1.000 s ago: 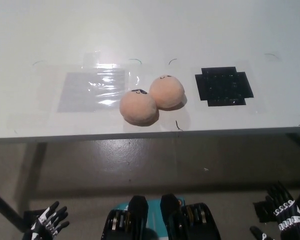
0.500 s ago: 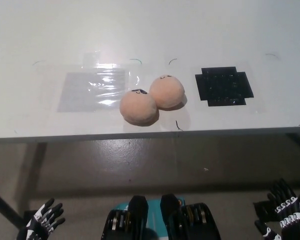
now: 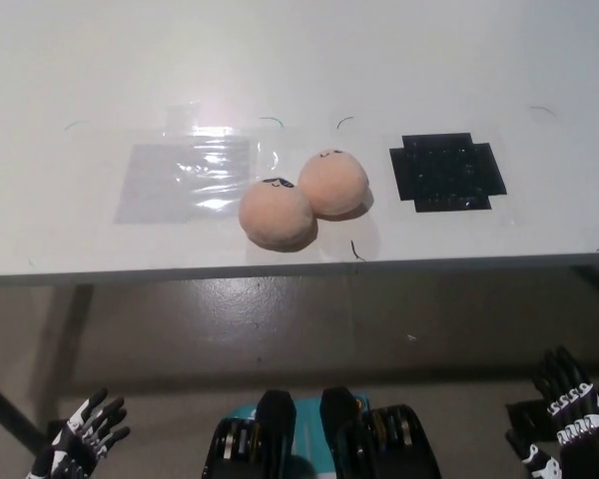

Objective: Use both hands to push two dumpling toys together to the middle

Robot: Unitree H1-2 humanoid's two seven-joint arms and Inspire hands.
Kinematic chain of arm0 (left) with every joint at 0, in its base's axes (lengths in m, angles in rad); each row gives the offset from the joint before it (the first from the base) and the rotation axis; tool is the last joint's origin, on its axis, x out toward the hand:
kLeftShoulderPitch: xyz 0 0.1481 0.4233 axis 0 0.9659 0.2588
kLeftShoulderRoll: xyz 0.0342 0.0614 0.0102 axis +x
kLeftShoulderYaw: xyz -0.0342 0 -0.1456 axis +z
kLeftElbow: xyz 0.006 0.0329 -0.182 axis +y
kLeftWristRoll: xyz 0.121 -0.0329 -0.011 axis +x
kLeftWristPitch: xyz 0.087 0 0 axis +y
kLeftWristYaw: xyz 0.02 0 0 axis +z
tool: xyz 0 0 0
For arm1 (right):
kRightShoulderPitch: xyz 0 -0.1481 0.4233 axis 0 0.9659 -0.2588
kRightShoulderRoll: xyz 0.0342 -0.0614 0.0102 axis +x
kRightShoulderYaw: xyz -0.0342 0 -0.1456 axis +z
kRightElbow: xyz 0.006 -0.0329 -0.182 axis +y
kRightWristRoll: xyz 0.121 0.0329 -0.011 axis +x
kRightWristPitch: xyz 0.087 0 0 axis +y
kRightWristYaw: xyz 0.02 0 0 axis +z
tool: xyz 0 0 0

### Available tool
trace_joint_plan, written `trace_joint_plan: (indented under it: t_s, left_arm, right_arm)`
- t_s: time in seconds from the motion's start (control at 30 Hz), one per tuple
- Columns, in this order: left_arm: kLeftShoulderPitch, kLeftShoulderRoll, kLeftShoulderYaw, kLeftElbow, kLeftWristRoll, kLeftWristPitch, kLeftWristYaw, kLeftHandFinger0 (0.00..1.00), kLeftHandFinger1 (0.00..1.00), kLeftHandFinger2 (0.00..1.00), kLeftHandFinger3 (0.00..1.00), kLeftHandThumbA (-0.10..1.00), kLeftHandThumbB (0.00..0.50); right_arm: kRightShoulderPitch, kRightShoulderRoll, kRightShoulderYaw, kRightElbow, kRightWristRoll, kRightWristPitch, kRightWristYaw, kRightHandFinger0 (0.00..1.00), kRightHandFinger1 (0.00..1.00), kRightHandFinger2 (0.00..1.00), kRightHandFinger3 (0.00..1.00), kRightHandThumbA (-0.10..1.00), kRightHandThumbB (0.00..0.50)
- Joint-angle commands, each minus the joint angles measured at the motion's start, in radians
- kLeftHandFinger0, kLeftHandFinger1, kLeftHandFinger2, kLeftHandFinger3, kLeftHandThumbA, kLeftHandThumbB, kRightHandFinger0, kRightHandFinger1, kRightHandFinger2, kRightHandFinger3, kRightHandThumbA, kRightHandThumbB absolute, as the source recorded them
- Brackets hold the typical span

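Peach-coloured dumpling toys [image 3: 302, 198] sit touching at the middle of the white table [image 3: 299, 60], the push seemingly complete, while the left hand [image 3: 80, 439] and right hand [image 3: 564, 424] hang below, fingers spread, empty.

Two dumpling toys: one [image 3: 277, 214] nearer the front edge, one [image 3: 333, 184] behind and to its right, touching each other. One white bench [image 3: 299, 60]. One grey patch [image 3: 185, 182] under clear film. One black patch [image 3: 446, 172]. Two robot hands, fingers spread and empty: left robot hand [image 3: 83, 445], right robot hand [image 3: 567, 419], both below the bench edge.
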Motion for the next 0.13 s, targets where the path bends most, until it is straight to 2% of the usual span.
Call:
trace_joint_plan:
  t_s: [0.0, 0.1]
  left_arm:
    - [-0.014, 0.015, 0.009, 0.001, -0.017, -0.001, -0.016, 1.00, 1.00, 1.00, 1.00, 1.00, 0.366]
    - [-0.018, 0.013, 0.011, 0.005, -0.011, 0.001, -0.011, 1.00, 1.00, 1.00, 1.00, 1.00, 0.371]
  right_arm:
    - [-0.014, 0.004, -0.014, -0.009, -0.006, 0.003, -0.003, 1.00, 1.00, 1.00, 1.00, 1.00, 0.331]
    - [-0.015, 0.004, -0.015, -0.006, -0.003, -0.005, -0.001, 1.00, 1.00, 1.00, 1.00, 1.00, 0.322]
